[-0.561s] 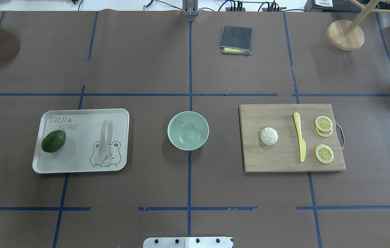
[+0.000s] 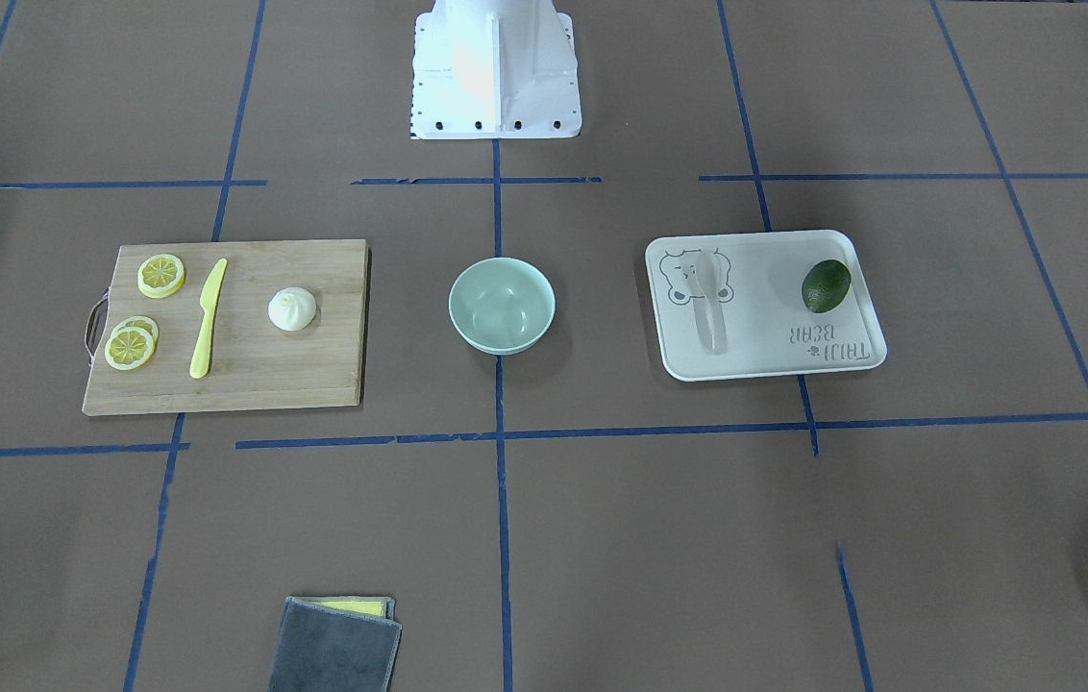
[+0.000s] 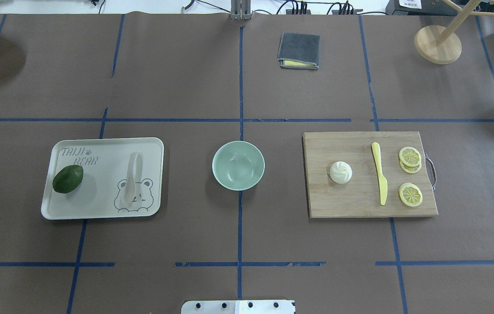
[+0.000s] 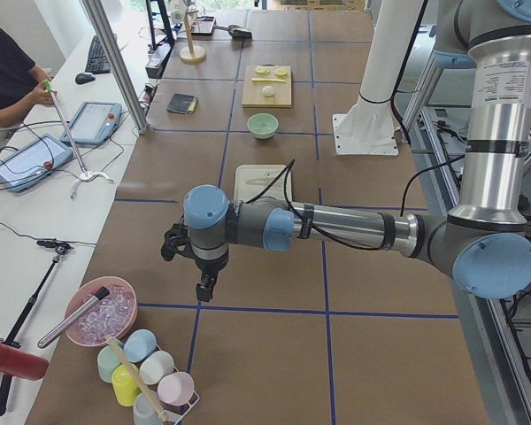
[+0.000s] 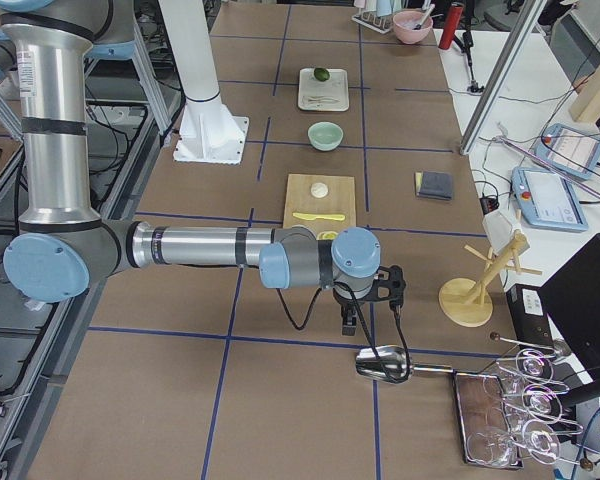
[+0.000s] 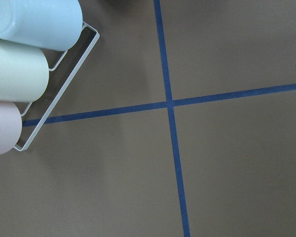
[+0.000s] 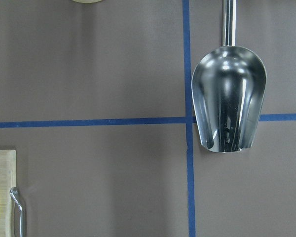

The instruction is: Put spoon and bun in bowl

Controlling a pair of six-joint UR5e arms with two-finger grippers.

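The pale mint-green bowl (image 3: 238, 165) stands empty at the table's middle. The off-white spoon (image 3: 132, 177) lies on the cream tray (image 3: 98, 198) to the bowl's left, over the bear print. The white bun (image 3: 341, 172) sits on the wooden cutting board (image 3: 351, 203) to the bowl's right. Both grippers are far from these and show only in the side views. The left gripper (image 4: 203, 288) hangs over the table's left end and the right gripper (image 5: 350, 320) over its right end. Both are open.
A dark green avocado (image 3: 67, 179) lies on the tray. A yellow knife (image 3: 379, 179) and lemon slices (image 3: 410, 194) lie on the board. A grey cloth (image 3: 299, 50) and a wooden stand (image 3: 437, 43) are at the back. A metal scoop (image 7: 229, 98) and a cup rack (image 6: 19, 69) sit at the ends.
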